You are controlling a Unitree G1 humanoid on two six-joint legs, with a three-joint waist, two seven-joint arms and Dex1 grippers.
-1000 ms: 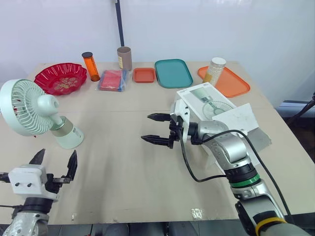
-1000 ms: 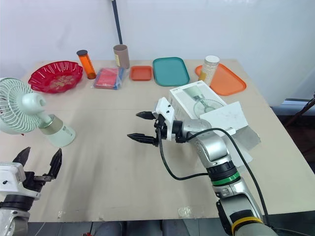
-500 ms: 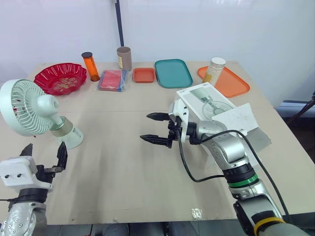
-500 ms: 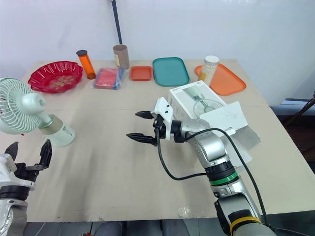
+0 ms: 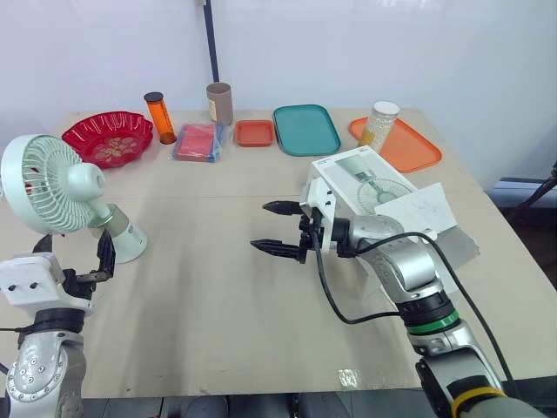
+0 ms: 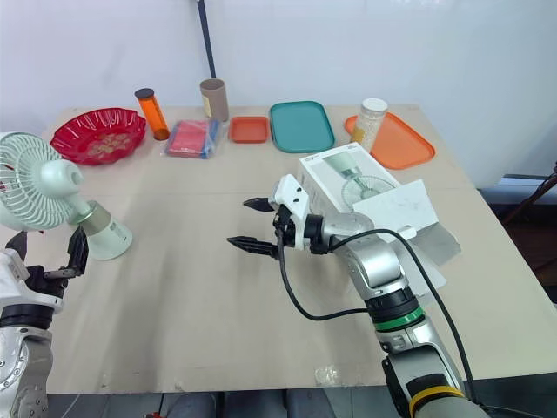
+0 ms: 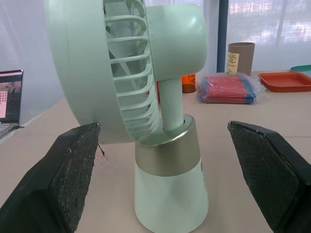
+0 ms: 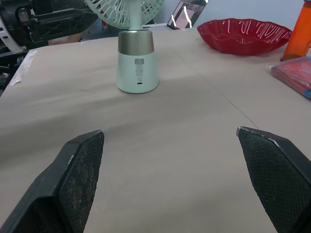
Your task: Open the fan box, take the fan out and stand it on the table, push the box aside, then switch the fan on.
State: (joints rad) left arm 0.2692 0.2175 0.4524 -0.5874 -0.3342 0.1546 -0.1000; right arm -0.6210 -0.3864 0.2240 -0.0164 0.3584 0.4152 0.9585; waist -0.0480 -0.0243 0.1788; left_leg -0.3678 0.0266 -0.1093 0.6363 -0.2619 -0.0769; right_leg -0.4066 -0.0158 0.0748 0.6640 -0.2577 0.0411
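Left claw [image 5: 74,257] sits spread wide at 7 o'clock of the fan [image 5: 52,187], which stands at the table's [image 5: 218,305] 9 o'clock; right claw [image 5: 261,225] gapes just as wide mid-table. Looks like the switch-on step (buttons [image 8: 137,73] seem to face 3 o'clock), so next needs a careful fingertip press. Count: one fan, one box [image 5: 365,178] at 3 o'clock, two claws.

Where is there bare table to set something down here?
Bare table runs between the fan and the right gripper, down to the near edge. Crowded: back row from red bowl to orange tray; fan box occupies the right.
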